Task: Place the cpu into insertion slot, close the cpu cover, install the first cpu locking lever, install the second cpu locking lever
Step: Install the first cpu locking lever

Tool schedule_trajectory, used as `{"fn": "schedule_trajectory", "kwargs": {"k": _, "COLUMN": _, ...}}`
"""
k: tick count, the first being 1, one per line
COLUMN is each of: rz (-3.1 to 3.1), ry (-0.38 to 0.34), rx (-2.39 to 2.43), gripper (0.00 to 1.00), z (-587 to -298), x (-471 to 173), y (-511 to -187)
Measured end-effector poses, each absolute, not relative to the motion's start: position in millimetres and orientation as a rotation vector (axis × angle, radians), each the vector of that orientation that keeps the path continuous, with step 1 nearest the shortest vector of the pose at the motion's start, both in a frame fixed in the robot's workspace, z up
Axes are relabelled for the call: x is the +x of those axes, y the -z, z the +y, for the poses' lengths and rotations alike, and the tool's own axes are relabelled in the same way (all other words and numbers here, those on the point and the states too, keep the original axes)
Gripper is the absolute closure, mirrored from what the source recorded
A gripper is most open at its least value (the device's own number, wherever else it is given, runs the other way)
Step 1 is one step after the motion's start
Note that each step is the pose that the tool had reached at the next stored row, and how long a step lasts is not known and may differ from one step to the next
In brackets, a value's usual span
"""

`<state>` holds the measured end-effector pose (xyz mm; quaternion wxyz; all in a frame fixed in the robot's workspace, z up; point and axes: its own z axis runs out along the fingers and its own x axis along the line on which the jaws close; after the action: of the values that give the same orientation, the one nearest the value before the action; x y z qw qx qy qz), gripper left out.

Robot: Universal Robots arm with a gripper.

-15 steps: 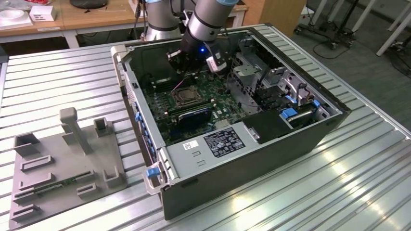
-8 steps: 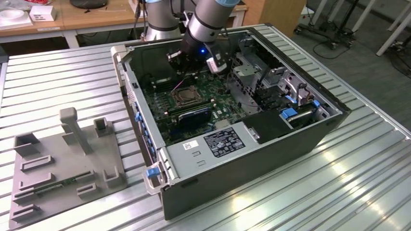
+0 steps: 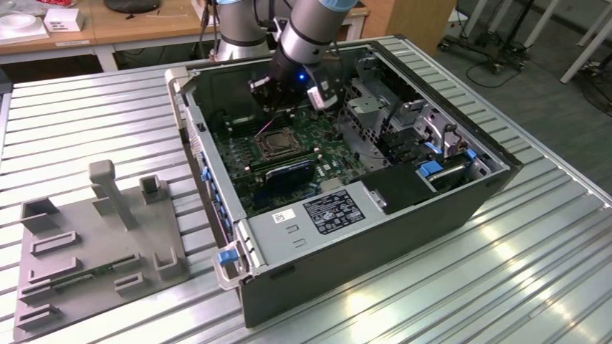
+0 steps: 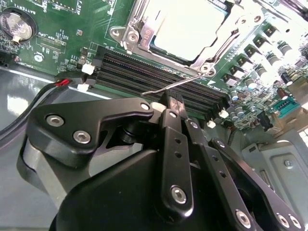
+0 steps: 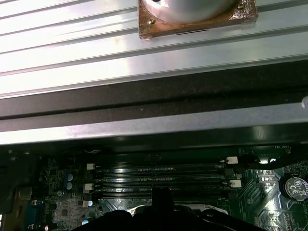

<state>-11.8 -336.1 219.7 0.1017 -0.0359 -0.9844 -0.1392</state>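
My black two-fingered gripper [image 4: 173, 102] reaches into an open computer case, its fingers drawn narrow so the tips sit together at a thin silvery wire locking lever [image 4: 185, 82]. The tips meet the rod just beside the long black memory slots [image 4: 144, 72]; the rod is not pinched between them but at most pressed from one side. The narrow stance looks chosen to fit the tight gap between those slots and the socket.

Just beyond the lever, the cpu [image 4: 187, 24], a pale silvery square chip, lies flat in the insertion slot [image 3: 277, 141], and the cpu cover [image 4: 139, 29], a thin silvery metal frame, rests down around it. By that showing, placing and covering are done and the work is at a lever.

In the exterior view my grey arm [image 3: 306, 36] leans steeply into the black and grey case [image 3: 383, 215], which lies on its side so the green motherboard [image 4: 62, 29] faces up. The case rests on a ribbed aluminium surface [image 3: 96, 122], well apart from a grey moulded parts tray [image 3: 96, 244] on the exterior view's left.
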Motion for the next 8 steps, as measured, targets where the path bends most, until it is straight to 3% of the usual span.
{"fn": "schedule_trajectory", "kwargs": {"k": 8, "rz": -2.907, "ry": 0.413, "rx": -0.106, "gripper": 0.89, "z": -336.0, "x": -11.8, "y": -217.6}}
